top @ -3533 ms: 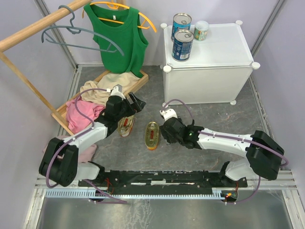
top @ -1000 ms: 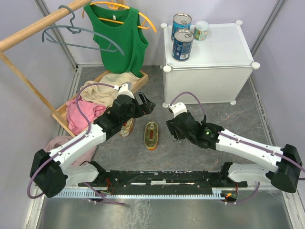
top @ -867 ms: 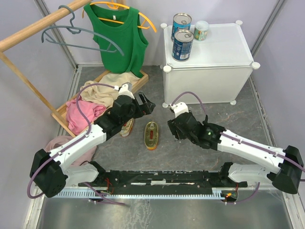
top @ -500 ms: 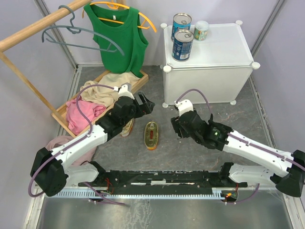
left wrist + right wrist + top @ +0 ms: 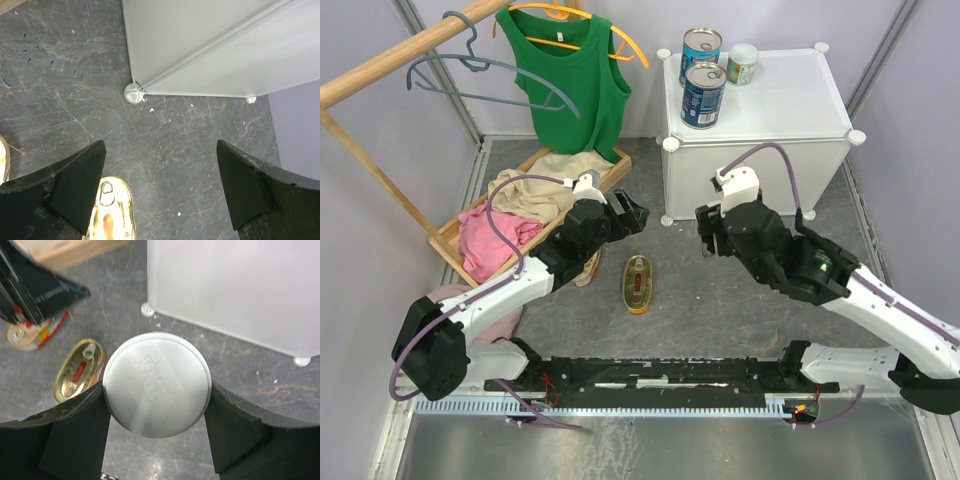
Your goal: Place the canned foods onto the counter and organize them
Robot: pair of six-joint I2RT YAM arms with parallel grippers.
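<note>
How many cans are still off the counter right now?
3. One oval tin lies on the floor at centre. A second oval tin lies just left of it, partly covered. A round can is clamped in the right gripper. None seems hidden.

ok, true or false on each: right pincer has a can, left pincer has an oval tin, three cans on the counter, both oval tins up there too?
1. The right pincer is shut on a small round can. True.
2. The left pincer holds an oval tin. False: it is open and empty above the floor.
3. Three cans stand on the counter. True: a blue tin, a second blue tin and a green-labelled can.
4. Both oval tins are on the counter. False: the first oval tin lies on the floor, and the second oval tin lies beside it, partly hidden.
</note>
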